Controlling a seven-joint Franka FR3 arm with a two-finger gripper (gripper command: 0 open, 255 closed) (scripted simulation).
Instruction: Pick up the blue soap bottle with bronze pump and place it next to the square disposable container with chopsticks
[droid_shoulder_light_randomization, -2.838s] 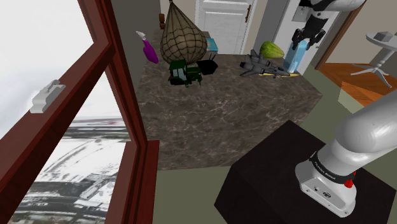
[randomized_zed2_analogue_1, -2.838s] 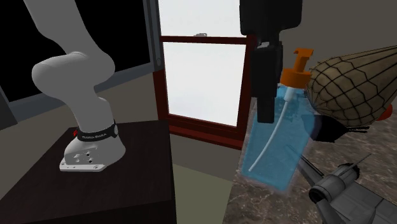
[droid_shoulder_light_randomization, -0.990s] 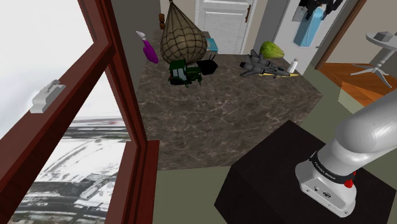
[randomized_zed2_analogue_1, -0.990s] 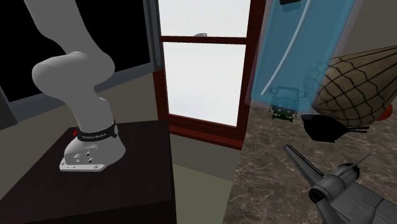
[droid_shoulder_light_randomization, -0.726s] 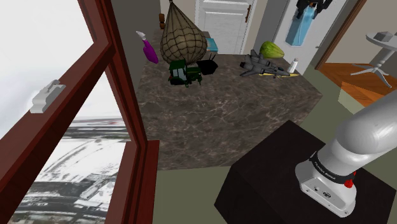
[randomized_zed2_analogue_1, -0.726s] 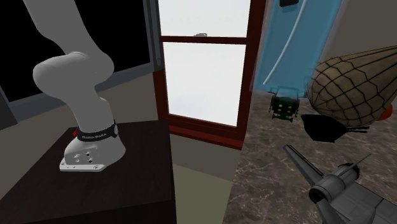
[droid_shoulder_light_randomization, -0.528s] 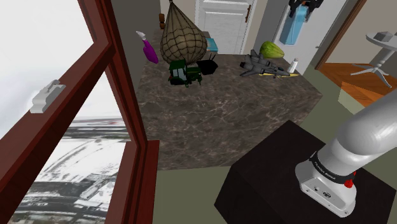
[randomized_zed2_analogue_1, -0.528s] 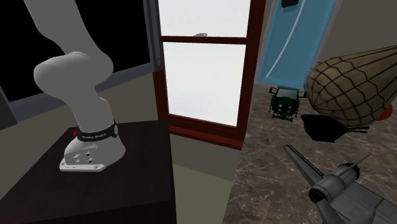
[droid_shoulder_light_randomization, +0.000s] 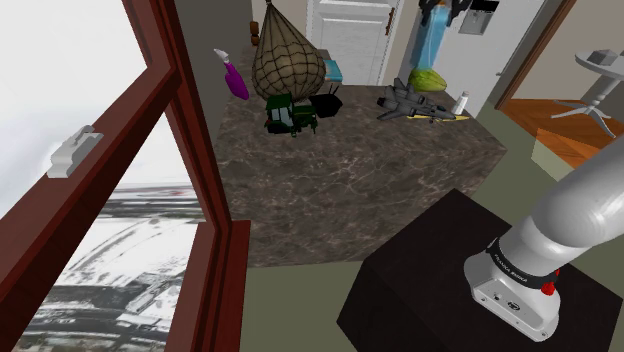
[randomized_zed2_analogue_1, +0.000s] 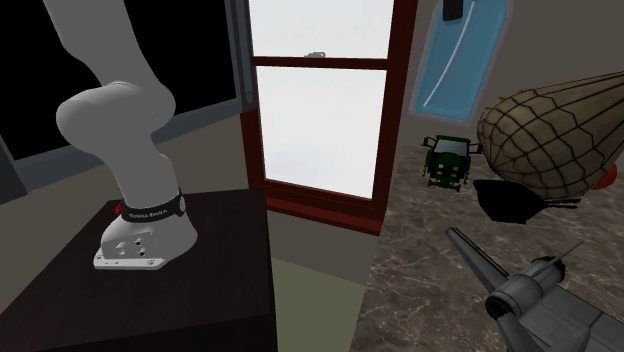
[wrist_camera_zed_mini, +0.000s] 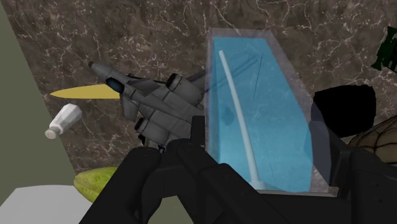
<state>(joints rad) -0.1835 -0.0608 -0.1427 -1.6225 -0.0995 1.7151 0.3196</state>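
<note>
Lifted clear of the marble counter (droid_shoulder_light_randomization: 350, 190), the translucent blue soap bottle (droid_shoulder_light_randomization: 432, 40) now hangs high at the 1 o'clock corner of the shoulder view. It has left the spot beside the toy jet (droid_shoulder_light_randomization: 412, 104) where it stood seconds ago and has drifted steadily toward that view's 9 o'clock side. In the second exterior view the bottle (randomized_zed2_analogue_1: 460, 60) has likewise risen from mid-picture and pulled away toward 1 o'clock. The pick-up therefore looks complete, and the carry appears to be under way. The goal, the black square container (droid_shoulder_light_randomization: 326, 102), sits on the counter at roughly 8 o'clock from the bottle, just beside the toy tractor (droid_shoulder_light_randomization: 290, 113), with open counter in between. In the second exterior view the container (randomized_zed2_analogue_1: 510, 200) lies at about 5 o'clock of the bottle, well below it. From the wrist camera the gripper (wrist_camera_zed_mini: 270, 194) has its black fingers (wrist_camera_zed_mini: 184, 165) clamped on the bottle's pump end. The blue body (wrist_camera_zed_mini: 261, 114) and its white dip tube stretch straight out ahead of the fingers, and the pump itself is hidden among them. The jet (wrist_camera_zed_mini: 153, 102) lies far beneath to one side and the container (wrist_camera_zed_mini: 347, 111) to the other.
</note>
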